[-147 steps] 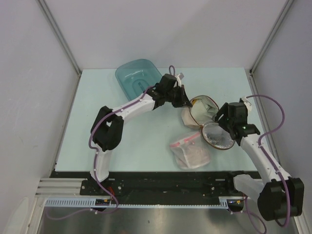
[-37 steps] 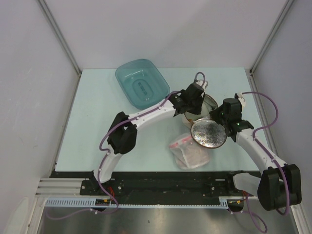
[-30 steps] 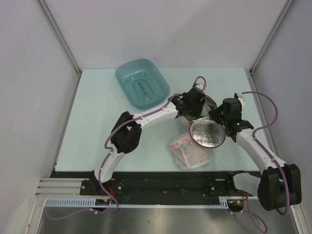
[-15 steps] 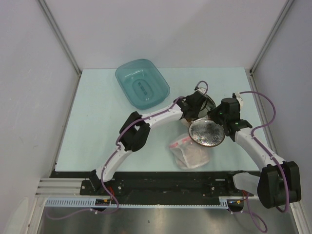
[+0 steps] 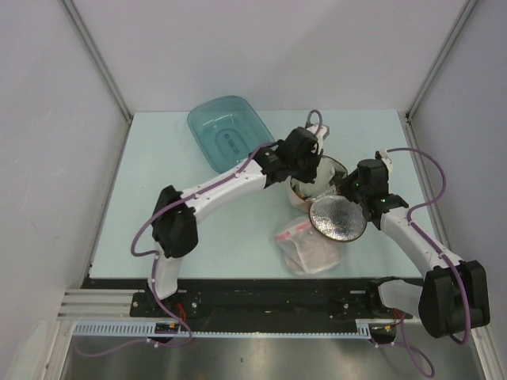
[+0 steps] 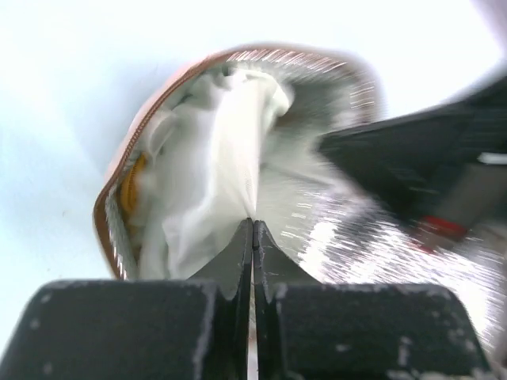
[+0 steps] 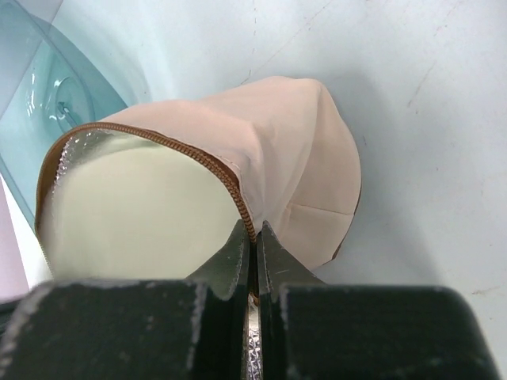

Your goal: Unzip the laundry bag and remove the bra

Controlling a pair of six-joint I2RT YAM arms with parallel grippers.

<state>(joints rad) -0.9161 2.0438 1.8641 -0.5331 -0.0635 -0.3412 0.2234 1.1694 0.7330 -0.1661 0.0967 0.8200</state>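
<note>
- The round beige dome-shaped fabric laundry bag [image 5: 338,220], toward 3 o'clock on the pale table [image 5: 158,198], is unzipped and gapes open.
- The right gripper [image 7: 253,237] is clamped on its brown zipper rim [image 7: 198,158].
- The left gripper [image 6: 253,229] pinches the soft white-and-mustard bra [image 6: 214,150], which is not yet out.

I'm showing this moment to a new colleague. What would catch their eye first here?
The laundry bag gapes open right of centre on the table. Reaching into it, the left gripper is shut on the white fabric of the bra, while the right gripper pinches the bag's brown zip edge. A teal tub sits at the back left.
</note>
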